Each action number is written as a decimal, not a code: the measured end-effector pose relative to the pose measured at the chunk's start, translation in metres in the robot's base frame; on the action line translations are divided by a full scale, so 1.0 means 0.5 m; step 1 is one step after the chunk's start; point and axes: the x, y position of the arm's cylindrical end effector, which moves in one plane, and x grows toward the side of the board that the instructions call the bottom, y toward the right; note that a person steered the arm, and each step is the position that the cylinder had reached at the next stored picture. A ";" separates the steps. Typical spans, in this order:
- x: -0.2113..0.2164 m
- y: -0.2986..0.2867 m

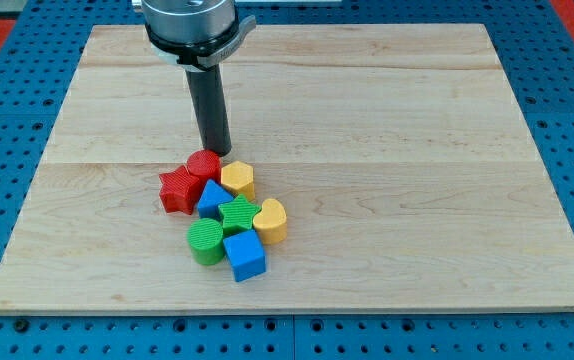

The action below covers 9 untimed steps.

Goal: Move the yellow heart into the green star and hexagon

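Note:
The yellow heart (271, 220) lies at the right of a tight cluster of blocks near the board's middle bottom, touching the green star (238, 214) on its left. A yellow hexagon (237, 180) sits above the star. A green cylinder (205, 241) lies at the star's lower left. My tip (217, 151) stands at the cluster's top, just above the red cylinder (204, 165) and up-left of the yellow hexagon, well above the yellow heart.
A red star (178, 189) is at the cluster's left, a blue triangle-like block (211, 198) in its middle, and a blue cube (245, 256) at its bottom. The wooden board (447, 150) rests on a blue pegboard table.

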 end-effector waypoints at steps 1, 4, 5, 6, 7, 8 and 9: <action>0.001 0.030; 0.164 0.283; 0.242 0.290; 0.271 0.257; 0.243 0.202; 0.184 0.161; 0.155 0.158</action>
